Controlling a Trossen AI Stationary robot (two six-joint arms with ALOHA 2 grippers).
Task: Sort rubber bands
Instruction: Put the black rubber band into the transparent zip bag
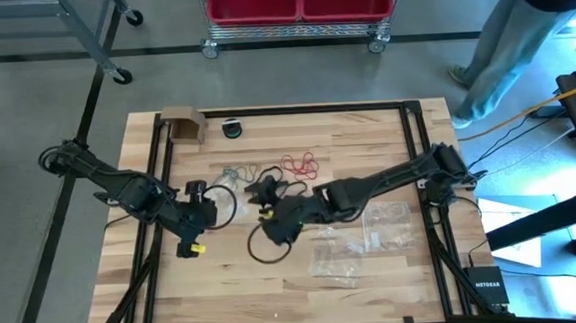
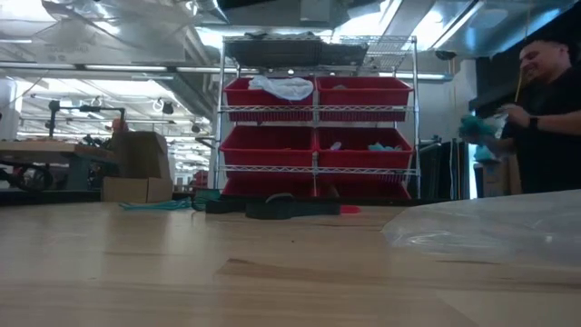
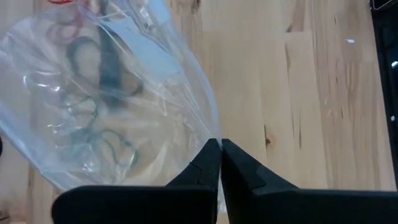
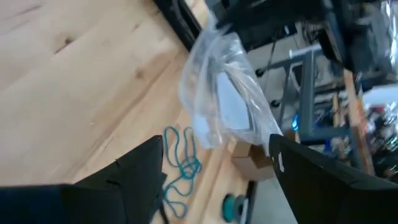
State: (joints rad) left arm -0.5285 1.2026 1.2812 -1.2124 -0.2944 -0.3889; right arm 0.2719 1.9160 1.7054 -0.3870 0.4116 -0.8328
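The left claw (image 3: 220,146) is shut tight on the edge of a clear bag (image 3: 106,93), and it sits left of the middle of the bench (image 1: 367,137). In the left wrist view the bag hangs in front of the claw, and bands show through it. The right claw (image 4: 217,155) is wide open and holds nothing. It sits near the middle of the bench, at about 3 o'clock from the left claw. In the right wrist view the bag shows between its fingers, a little way off, with the teal bands (image 4: 180,165) lying on the wood close by. From above, the teal bands (image 1: 237,173) lie at about 11 o'clock from the bench's middle, and the red bands (image 1: 300,165) lie just to the 3 o'clock side of them. Big black bands (image 1: 268,245) lie at about 1 o'clock from the right claw. More clear bags (image 1: 358,239) lie flat at 4 o'clock from the black bands. A small box (image 1: 183,125) stands at the far edge of the bench, at about 11 o'clock. A person (image 2: 545,118) stands in the room behind.
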